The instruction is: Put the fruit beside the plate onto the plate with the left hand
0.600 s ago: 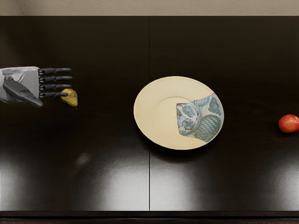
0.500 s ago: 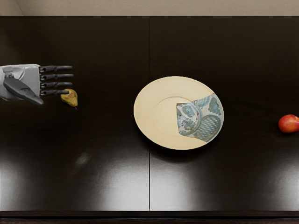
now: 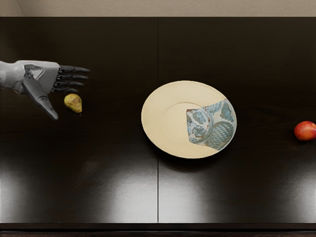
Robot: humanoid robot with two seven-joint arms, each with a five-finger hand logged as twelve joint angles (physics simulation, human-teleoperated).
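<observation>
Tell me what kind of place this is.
Probably a simulated dining tabletop: a glossy dark table, with a cream plate, a pear and a red fruit lying on it.

The left hand [image 3: 48, 80], fingers [image 3: 74, 69] extended, hovers beside the pear [image 3: 73, 102], well apart from the plate [image 3: 160, 111].

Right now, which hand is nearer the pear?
Left. The left hand is just above and left of the pear in the picture, open and not holding it. The right hand is out of view.
</observation>
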